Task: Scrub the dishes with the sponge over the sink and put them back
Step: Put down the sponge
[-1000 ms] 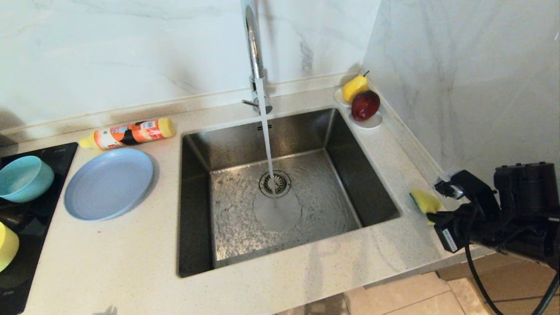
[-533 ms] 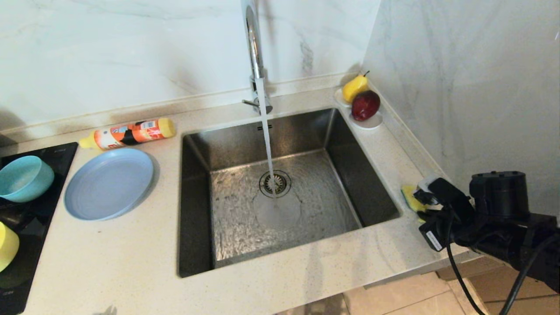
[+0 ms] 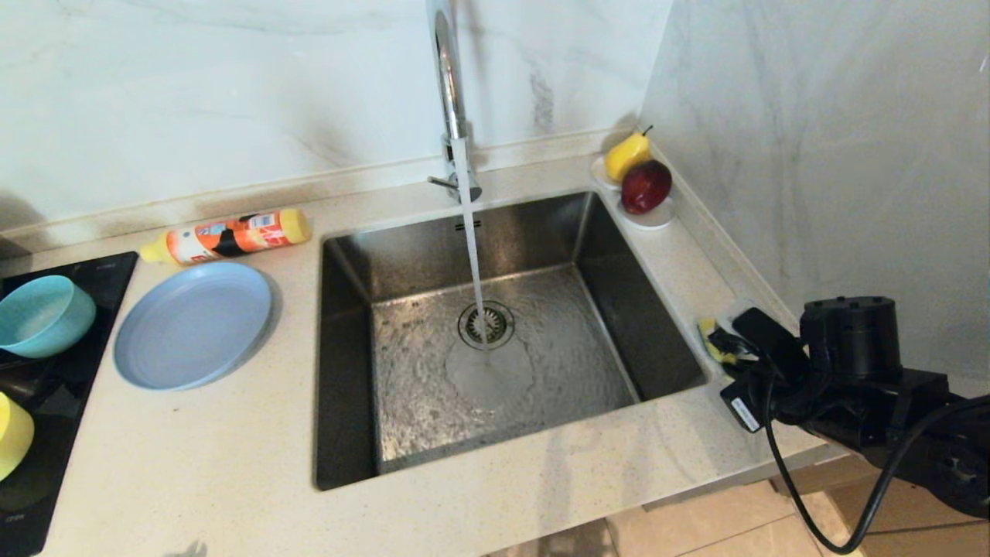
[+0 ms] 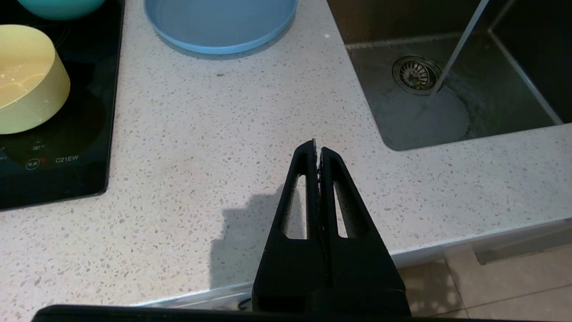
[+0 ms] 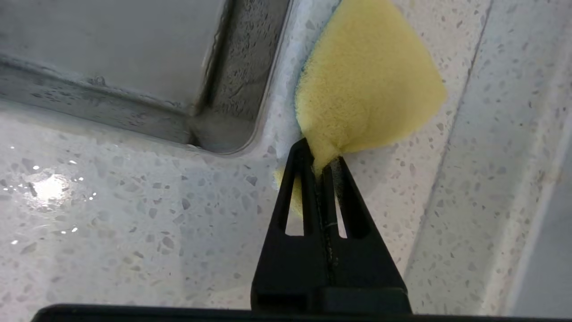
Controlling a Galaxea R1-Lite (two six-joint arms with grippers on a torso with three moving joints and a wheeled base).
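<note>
the right tool (image 5: 322, 166) pinches the waisted yellow foam sponge (image 5: 366, 89) by the square steel sink (image 3: 495, 340)'s right rim; the left tool (image 4: 317, 150) hangs pressed together near its front. sponge only pinched by its edge; next, open and grip it again.

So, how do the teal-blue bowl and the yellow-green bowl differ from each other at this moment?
The teal-blue bowl is blue-green, while the yellow-green bowl is pale yellow. In the head view the teal-blue bowl shows whole and lies farther back, while the yellow-green bowl is nearer and cut by the picture's edge. Both stand upright on the black cooktop, left of the grey-blue plate.
</note>
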